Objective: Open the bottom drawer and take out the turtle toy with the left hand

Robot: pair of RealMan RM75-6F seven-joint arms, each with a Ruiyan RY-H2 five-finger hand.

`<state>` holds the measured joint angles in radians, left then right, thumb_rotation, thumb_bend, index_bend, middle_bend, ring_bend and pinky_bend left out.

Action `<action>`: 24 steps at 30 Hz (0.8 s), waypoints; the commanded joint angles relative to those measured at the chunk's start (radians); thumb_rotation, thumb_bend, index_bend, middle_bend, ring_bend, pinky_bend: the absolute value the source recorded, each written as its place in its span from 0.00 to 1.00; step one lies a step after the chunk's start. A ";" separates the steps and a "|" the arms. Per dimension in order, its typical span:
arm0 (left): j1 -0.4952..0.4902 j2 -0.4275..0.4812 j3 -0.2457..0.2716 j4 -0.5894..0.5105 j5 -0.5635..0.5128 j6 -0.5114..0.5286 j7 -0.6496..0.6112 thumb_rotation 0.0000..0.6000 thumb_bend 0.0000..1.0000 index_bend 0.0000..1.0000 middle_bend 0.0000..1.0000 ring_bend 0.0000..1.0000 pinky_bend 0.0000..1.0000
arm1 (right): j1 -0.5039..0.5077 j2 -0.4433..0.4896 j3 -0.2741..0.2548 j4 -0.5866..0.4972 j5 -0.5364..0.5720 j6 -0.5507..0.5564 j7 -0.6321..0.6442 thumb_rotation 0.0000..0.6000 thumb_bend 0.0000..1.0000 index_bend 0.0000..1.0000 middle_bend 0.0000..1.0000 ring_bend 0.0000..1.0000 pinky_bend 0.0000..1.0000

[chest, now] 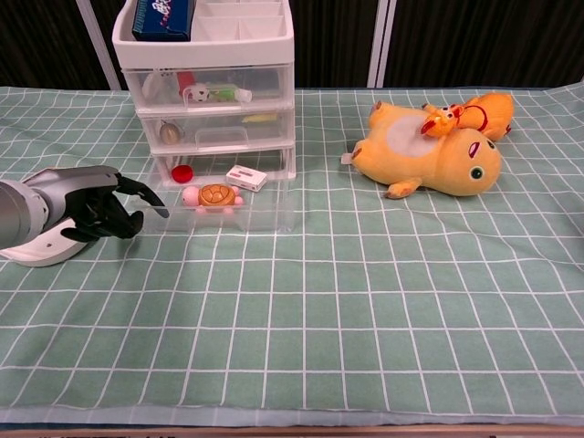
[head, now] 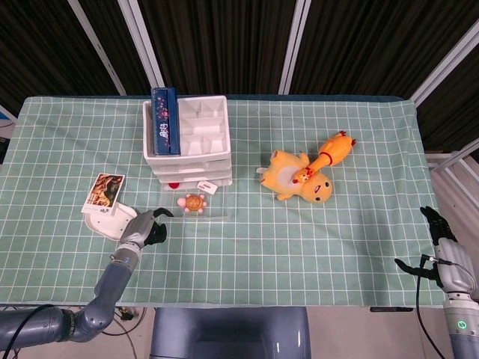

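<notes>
Now the bottom drawer (chest: 228, 205) of the organizer (head: 188, 142) stands pulled out toward the table's front edge, so the turtle (chest: 213, 195) lies exposed in it, beside a red piece (chest: 182, 173) and a small white box (chest: 246, 178). The left hand (chest: 108, 207) sits just left of the drawer's front corner, fingers curled with one stretched toward the clear wall; whether that fingertip touches the drawer I cannot tell, and nothing seems held. As I judge it, the opening is done and the reach for the turtle comes next. The right hand (head: 436, 250) rests apart at the table's front right corner, fingers spread, idle since the task names the left. A white dish (head: 108, 222) is partly covered by the left hand. The upper drawers' contents are blurred through the plastic.
</notes>
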<state>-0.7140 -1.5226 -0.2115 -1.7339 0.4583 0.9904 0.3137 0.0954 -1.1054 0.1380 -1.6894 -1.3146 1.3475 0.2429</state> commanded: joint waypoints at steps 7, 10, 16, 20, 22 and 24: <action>0.021 0.030 0.026 -0.054 0.026 0.011 -0.015 1.00 0.68 0.32 0.97 0.99 1.00 | 0.000 0.000 0.000 0.000 0.001 -0.001 0.000 1.00 0.13 0.00 0.00 0.00 0.18; 0.027 0.040 0.035 -0.071 0.034 0.012 -0.018 1.00 0.68 0.32 0.97 0.99 1.00 | 0.000 0.000 0.001 -0.001 0.002 -0.001 0.000 1.00 0.13 0.00 0.00 0.00 0.18; 0.032 0.048 0.041 -0.083 0.060 0.021 -0.026 1.00 0.49 0.26 0.97 0.99 1.00 | 0.000 0.000 0.001 -0.002 0.003 -0.002 -0.001 1.00 0.13 0.00 0.00 0.00 0.18; 0.034 0.046 0.036 -0.086 0.086 0.031 -0.035 1.00 0.37 0.24 0.97 0.99 1.00 | 0.000 0.001 0.001 -0.002 0.004 -0.002 -0.001 1.00 0.13 0.00 0.00 0.00 0.18; 0.033 0.046 0.031 -0.088 0.100 0.038 -0.037 1.00 0.34 0.24 0.97 0.99 1.00 | 0.000 0.001 0.001 -0.002 0.004 -0.002 -0.001 1.00 0.13 0.00 0.00 0.00 0.18; 0.029 0.046 0.024 -0.089 0.118 0.049 -0.033 1.00 0.32 0.24 0.97 0.99 1.00 | 0.000 0.000 0.001 -0.002 0.003 -0.002 -0.001 1.00 0.13 0.00 0.00 0.00 0.18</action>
<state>-0.6826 -1.4768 -0.1824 -1.8214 0.5676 1.0325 0.2795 0.0953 -1.1050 0.1392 -1.6916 -1.3111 1.3459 0.2424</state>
